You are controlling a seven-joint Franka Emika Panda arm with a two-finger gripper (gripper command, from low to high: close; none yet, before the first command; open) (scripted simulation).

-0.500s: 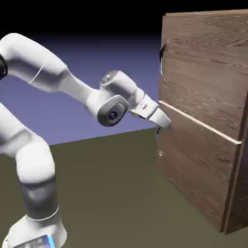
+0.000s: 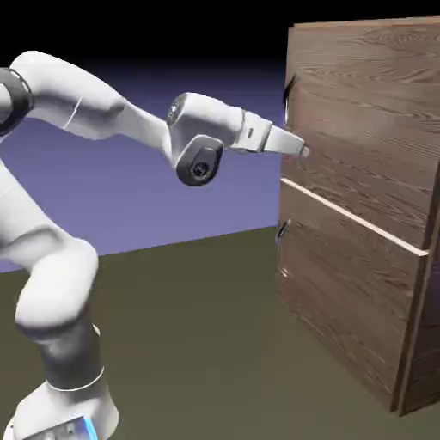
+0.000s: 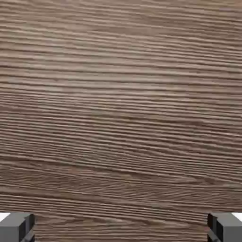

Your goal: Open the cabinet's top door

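Exterior view showed you arm [image 2: 94, 112] stretched toward cabinet [image 2: 361, 206] at right, gripper [image 2: 302, 151] at left edge of top door [image 2: 369, 129], below its dark handle [image 2: 287, 93]. Whether tips touched wood, you couldn't tell. Door looked closed. Hand view gave you wood grain only, fingertips [image 3: 16, 227] wide apart, nothing between.

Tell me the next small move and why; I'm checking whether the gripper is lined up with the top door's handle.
Probably raise the open gripper toward the handle. It sits at the top door below the handle, and the hand view shows only wood between the fingertips.
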